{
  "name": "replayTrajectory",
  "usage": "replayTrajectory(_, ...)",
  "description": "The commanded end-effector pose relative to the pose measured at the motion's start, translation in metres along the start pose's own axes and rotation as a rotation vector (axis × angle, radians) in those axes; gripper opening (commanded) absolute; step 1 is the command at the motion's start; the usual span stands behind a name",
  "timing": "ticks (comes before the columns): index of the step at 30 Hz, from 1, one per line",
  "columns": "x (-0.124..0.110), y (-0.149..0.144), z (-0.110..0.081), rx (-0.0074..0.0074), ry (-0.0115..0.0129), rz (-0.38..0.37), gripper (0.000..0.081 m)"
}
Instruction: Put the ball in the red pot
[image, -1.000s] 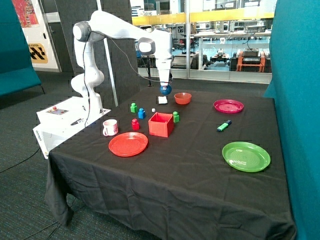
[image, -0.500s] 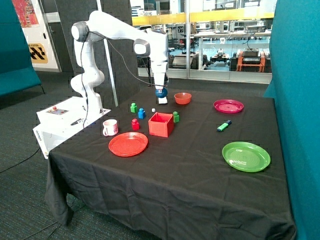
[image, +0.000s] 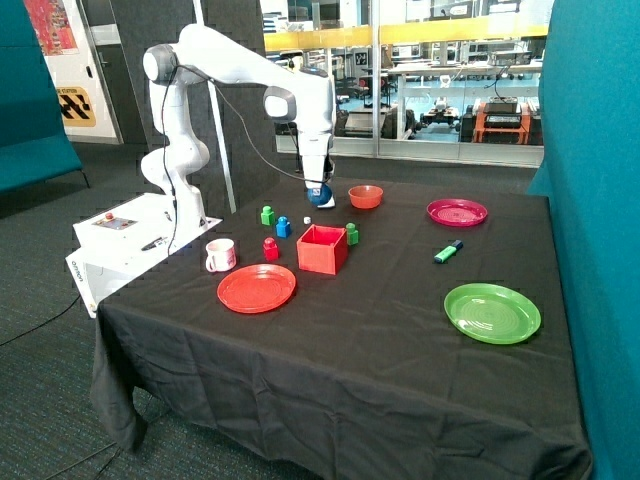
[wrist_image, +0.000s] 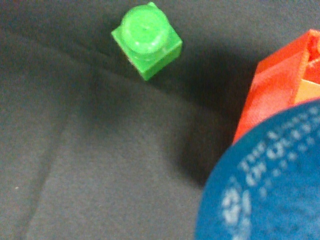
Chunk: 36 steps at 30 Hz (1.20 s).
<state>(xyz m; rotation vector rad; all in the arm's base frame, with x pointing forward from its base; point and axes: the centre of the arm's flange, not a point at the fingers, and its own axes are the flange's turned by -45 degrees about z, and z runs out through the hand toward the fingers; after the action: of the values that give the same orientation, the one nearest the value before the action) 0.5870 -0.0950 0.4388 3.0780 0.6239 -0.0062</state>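
My gripper (image: 318, 187) hangs above the back of the table, shut on the dark blue ball (image: 317, 192). It holds the ball in the air, behind the red pot (image: 322, 249) and well above the table, in front of a white block (image: 325, 202). The red pot is an open-topped cube standing near the table's middle. In the wrist view the ball (wrist_image: 265, 185) fills the corner close to the camera, with white print on it. A corner of the red pot (wrist_image: 272, 85) shows past it, and a green pegged block (wrist_image: 146, 39) lies on the black cloth beyond. The fingers do not show in that view.
An orange-red bowl (image: 365, 196) stands beside the gripper. Green (image: 267, 215), blue (image: 283, 227) and red (image: 270, 248) blocks and another green block (image: 351, 234) surround the pot. A mug (image: 220, 255), red plate (image: 257, 288), green plate (image: 492, 312), magenta plate (image: 457, 212) and marker (image: 447, 251) lie around.
The gripper has moved with the ball away from the orange-red bowl, a little lower and towards the space behind the red pot.
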Motion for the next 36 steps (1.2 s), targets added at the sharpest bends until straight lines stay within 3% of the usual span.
replayTrajectory(1, -0.002, 0.014, 0.018, 0.0002, 0.0041, 0.013, 0.0)
replayTrajectory(20, 0.002, 0.045, 0.025, 0.0003, 0.0041, 0.046, 0.0)
replayTrajectory(36, 0.002, 0.063, 0.042, 0.0003, 0.0041, 0.058, 0.0)
